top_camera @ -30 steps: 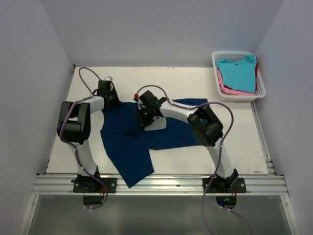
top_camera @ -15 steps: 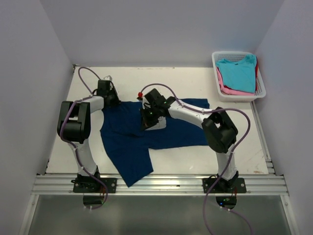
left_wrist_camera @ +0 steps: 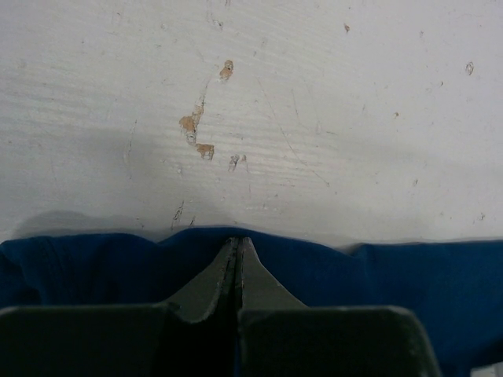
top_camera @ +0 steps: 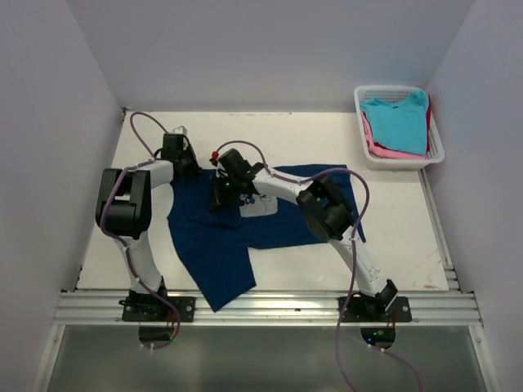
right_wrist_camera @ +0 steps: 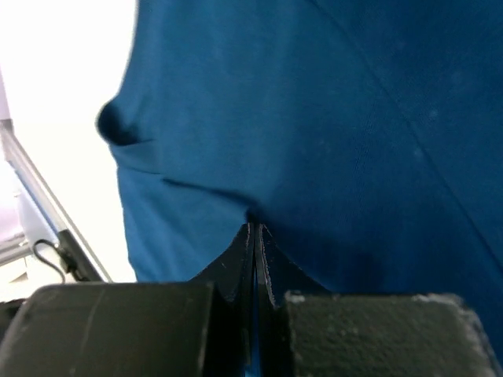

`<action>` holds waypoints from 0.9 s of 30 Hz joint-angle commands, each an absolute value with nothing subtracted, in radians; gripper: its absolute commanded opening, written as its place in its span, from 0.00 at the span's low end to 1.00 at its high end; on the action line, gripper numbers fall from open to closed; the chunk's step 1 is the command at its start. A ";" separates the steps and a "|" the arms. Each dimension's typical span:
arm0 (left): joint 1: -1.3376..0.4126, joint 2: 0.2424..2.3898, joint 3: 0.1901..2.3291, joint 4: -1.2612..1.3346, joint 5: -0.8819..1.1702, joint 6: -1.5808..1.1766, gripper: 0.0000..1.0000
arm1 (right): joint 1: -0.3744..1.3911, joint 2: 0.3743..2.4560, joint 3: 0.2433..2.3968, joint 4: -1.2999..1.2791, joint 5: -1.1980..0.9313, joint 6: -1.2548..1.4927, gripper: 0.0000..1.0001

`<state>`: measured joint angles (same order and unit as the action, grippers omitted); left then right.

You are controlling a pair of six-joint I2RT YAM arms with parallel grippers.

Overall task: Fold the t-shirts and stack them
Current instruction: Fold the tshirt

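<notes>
A navy blue t-shirt lies spread on the white table, its pale square chest print facing up. My left gripper sits at the shirt's far left edge. In the left wrist view the gripper is shut, pinching the hem of the navy fabric against the table. My right gripper is over the shirt just left of the print. In the right wrist view it is shut on a puckered fold of navy cloth.
A white lattice basket stands at the far right corner, holding a turquoise tee on top of a pink one. An aluminium rail runs along the near edge. Walls close in the left, right and back.
My right gripper has slid left across the shirt, dragging fabric with it and uncovering more of the pale print. The left arm has stayed put.
</notes>
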<state>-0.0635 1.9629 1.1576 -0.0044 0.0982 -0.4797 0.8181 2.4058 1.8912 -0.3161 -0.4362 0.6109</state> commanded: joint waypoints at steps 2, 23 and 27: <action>-0.049 2.020 1.134 -0.060 0.071 -0.477 0.00 | 0.845 2.427 1.960 -0.273 -0.449 0.657 0.00; -0.049 2.006 1.132 -0.069 0.061 -0.472 0.00 | 0.953 2.226 1.568 0.039 -1.011 0.721 0.00; -0.049 1.996 1.127 -0.072 0.058 -0.468 0.00 | 0.953 2.178 1.435 0.314 -1.086 0.909 0.00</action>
<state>-0.0616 1.9636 1.1576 -0.0013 0.1009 -0.4797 0.9688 2.2700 1.4891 0.0723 -0.9600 0.7670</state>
